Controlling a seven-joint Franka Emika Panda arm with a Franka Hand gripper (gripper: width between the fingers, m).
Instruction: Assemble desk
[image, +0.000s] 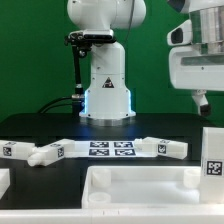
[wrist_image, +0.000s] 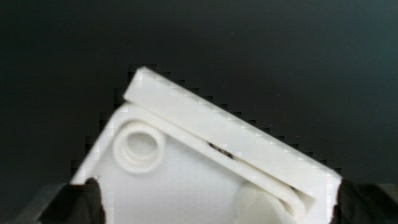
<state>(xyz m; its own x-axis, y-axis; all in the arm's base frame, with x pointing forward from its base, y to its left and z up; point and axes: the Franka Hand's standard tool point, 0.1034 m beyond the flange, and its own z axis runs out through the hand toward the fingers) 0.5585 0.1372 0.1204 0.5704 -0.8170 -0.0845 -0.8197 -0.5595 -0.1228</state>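
Black table (image: 55, 178), desk tabletop (wrist_image: 187, 150) below wide-spread gripper (image: 203, 104)

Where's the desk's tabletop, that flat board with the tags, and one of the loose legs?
Tabletop (image: 140, 172): exterior view, on its far rim.
Marker board (image: 110, 149): exterior view, on its middle.
Leg on the exterior view's right (image: 166, 147): exterior view, about mid-length.

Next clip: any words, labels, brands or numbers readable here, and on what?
None: no words, brands or numbers are readable in either view.
Square black-and-white tags on the marker board, the desk legs and a white part at the exterior view's right: patterns only, no text.
Tabletop panel: no marking visible.
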